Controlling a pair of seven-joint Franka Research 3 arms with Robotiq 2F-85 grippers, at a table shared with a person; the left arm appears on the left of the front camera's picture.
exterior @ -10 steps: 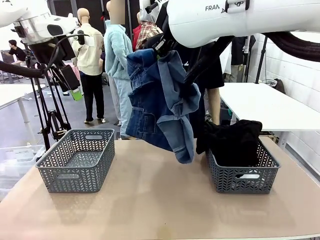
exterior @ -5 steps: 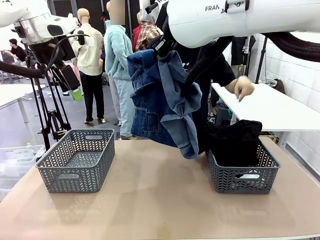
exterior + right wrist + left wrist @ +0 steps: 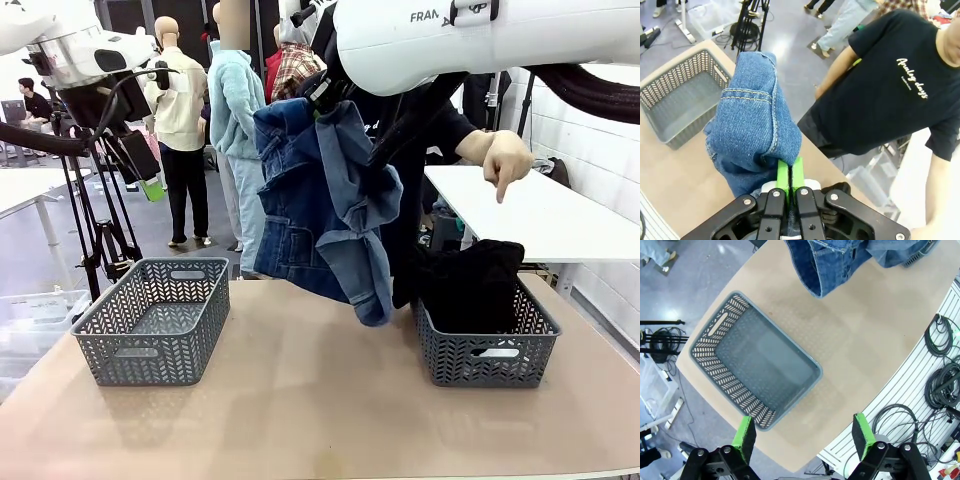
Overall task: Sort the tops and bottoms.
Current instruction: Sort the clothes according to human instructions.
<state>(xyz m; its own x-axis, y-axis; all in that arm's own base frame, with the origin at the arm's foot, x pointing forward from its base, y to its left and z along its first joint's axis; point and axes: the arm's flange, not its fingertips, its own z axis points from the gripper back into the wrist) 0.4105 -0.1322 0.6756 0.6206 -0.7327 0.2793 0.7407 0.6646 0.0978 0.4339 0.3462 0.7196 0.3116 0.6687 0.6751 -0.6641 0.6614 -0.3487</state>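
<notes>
Right fingers (image 3: 789,175) pinch the denim (image 3: 752,130) (left fingers (image 3: 805,437) spread wide).

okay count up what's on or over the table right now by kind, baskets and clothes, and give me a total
Grey baskets: 2, the left basket and the right basket
Denim garment: 1
Black garments: at least 1, heaped, count unclear
Total: at least 4

Tan table (image 3: 320,400) with two grey baskets (image 3: 152,320), well apart.

Bright even indoor light, soft shadows, sharp focus, wide-angle edge bending
</notes>
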